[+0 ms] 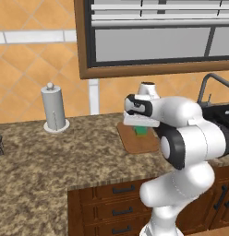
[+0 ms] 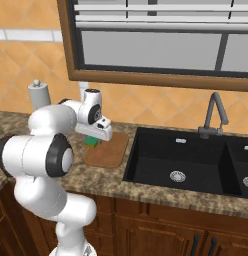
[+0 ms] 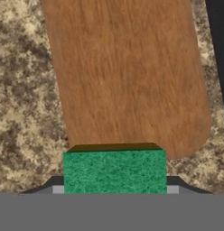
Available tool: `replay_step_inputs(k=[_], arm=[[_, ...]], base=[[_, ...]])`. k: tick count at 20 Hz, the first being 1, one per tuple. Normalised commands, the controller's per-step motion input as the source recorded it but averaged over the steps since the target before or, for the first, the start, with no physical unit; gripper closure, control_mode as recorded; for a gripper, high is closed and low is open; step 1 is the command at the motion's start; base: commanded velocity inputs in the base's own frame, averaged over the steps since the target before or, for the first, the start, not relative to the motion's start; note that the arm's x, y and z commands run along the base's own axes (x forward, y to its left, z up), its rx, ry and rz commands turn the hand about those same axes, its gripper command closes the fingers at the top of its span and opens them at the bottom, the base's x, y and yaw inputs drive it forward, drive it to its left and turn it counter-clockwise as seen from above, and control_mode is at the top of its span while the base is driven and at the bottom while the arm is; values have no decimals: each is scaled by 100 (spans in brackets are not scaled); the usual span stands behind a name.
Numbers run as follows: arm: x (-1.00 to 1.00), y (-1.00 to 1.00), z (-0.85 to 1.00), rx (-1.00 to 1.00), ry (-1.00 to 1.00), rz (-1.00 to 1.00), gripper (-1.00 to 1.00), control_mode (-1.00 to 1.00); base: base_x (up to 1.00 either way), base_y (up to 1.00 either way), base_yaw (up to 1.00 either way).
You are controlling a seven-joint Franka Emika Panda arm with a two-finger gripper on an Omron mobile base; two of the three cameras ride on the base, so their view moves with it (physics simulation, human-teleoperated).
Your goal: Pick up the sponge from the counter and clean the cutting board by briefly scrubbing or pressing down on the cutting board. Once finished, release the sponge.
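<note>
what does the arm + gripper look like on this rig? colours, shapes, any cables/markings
Glossy white arm of bulbous, rounded links, with dark grey-black bands and round caps at the joints. The gripper sits under a white, boxy hand with a dark band at the wrist; its fingers are not distinguishable. No cables, logos or markings show.

An orange-tan tiled wall, laid on the diagonal with a pale horizontal band, backs the simulated kitchen. A dark wood-framed window with grey panes and white slats sits above a black double sink basin and its curved grey faucet. To the left, a white paper towel roll on a holder stands against the wall. Below, dark wooden drawers with black handles and cabinet doors run along the front. Light is even.
</note>
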Motion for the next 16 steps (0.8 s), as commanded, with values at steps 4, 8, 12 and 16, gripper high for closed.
replay_step_inputs(k=[4, 8, 12, 16], arm=[[30, 17, 2, 0, 6, 0, 100, -100], [35, 10, 0, -1, 3, 0, 100, -100], [40, 3, 0, -1, 2, 0, 100, -100], [35, 0, -4, -1, 0, 0, 100, -100]], base=[[0, 0, 0], [0, 0, 0], [0, 0, 0], [0, 0, 0]])
